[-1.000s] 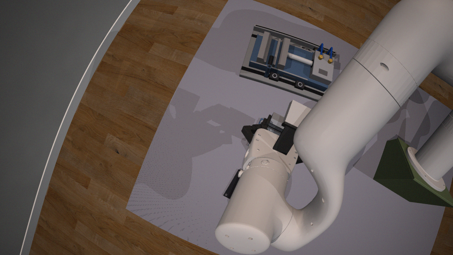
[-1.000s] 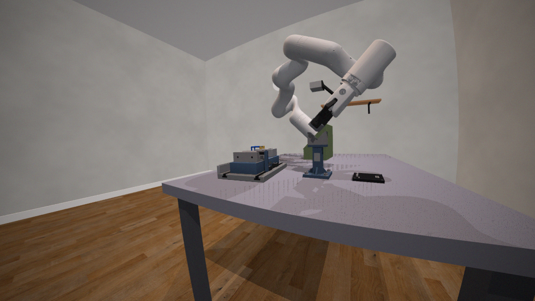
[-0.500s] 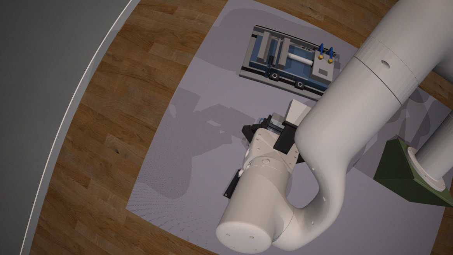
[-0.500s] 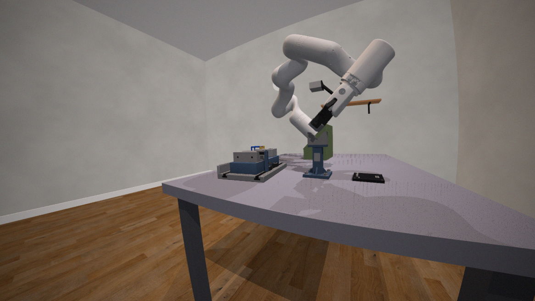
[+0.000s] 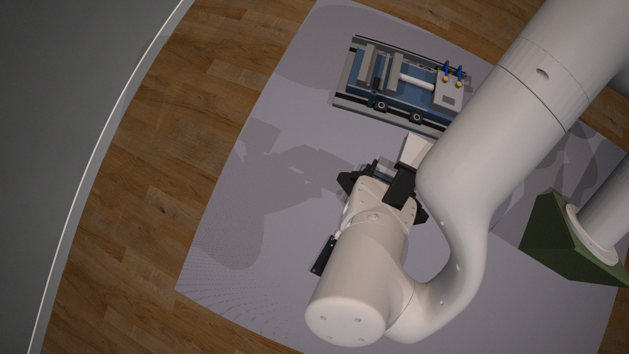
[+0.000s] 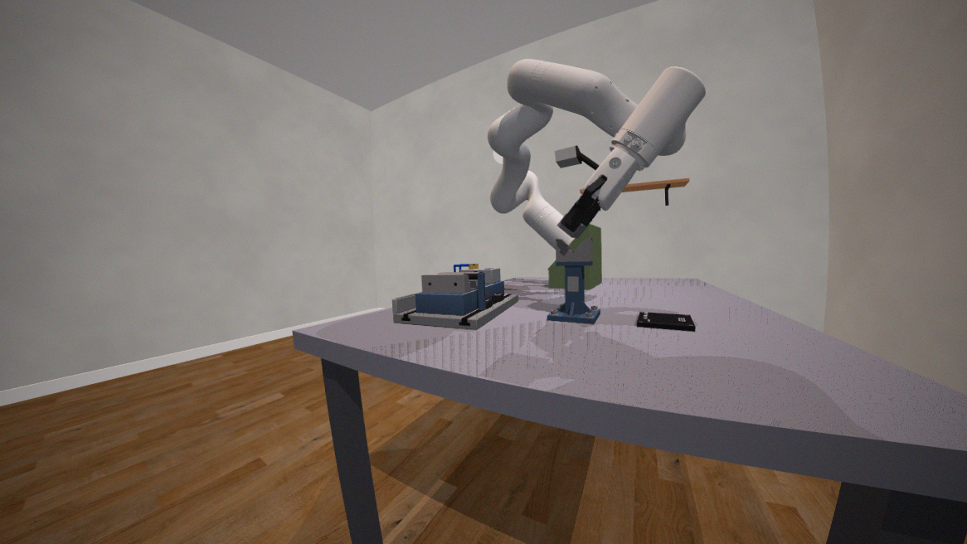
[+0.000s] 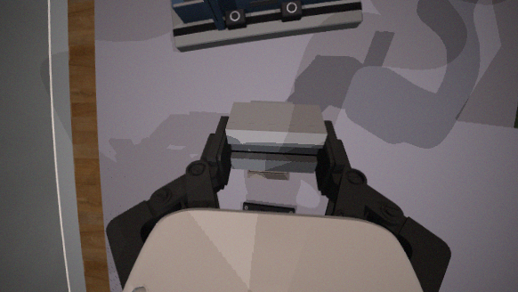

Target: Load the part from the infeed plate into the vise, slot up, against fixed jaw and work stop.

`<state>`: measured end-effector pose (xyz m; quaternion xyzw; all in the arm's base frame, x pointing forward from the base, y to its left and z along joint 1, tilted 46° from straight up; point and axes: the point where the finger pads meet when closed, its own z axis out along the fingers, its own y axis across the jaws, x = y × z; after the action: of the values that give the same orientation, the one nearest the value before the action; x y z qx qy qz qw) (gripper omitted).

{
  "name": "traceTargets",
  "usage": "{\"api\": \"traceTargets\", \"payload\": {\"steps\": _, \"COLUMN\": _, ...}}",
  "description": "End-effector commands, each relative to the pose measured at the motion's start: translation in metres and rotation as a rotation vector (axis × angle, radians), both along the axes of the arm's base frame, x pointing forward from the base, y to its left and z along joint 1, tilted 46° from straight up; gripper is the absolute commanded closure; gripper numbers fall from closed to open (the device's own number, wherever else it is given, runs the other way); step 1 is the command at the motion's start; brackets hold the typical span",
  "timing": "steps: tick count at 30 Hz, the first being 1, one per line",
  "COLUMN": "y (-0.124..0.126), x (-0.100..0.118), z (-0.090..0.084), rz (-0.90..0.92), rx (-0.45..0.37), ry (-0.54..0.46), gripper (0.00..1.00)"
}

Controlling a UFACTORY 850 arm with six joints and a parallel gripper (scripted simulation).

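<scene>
My gripper (image 7: 274, 133) is shut on the part (image 7: 276, 129), a grey block, gripping it across its two ends. In the side view the gripper (image 6: 573, 226) points steeply down, and the part (image 6: 562, 245) hangs at the grey head of the V-block (image 6: 575, 284). I cannot tell whether they touch. From above, the wrist hides most of the part (image 5: 385, 163). The open vise (image 5: 395, 90) lies farther off, with its fixed jaw (image 5: 366, 66), its work stop (image 5: 376, 83) and its air cylinder (image 5: 448, 95). The slot's facing is not clear.
The black infeed plate (image 6: 666, 319) lies bare on the table right of the V-block, and from above it is partly under the wrist (image 5: 324, 255). The arm's green pedestal (image 5: 567, 237) stands at the right. A wall shelf (image 6: 652, 183) is behind the arm.
</scene>
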<state>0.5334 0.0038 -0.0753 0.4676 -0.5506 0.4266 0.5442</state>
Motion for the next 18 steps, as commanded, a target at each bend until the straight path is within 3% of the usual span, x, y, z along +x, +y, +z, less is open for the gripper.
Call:
{"api": "traceTargets", "payload": {"steps": 1, "y": 0.0008, "x": 0.0008, "z": 0.0011, "rz": 0.000, "rx": 0.028, "ry": -0.008, "gripper": 1.00}}
{"api": "traceTargets", "payload": {"steps": 18, "y": 0.0005, "x": 0.0009, "z": 0.0027, "rz": -0.006, "rx": 0.167, "ry": -0.036, "gripper": 1.00}}
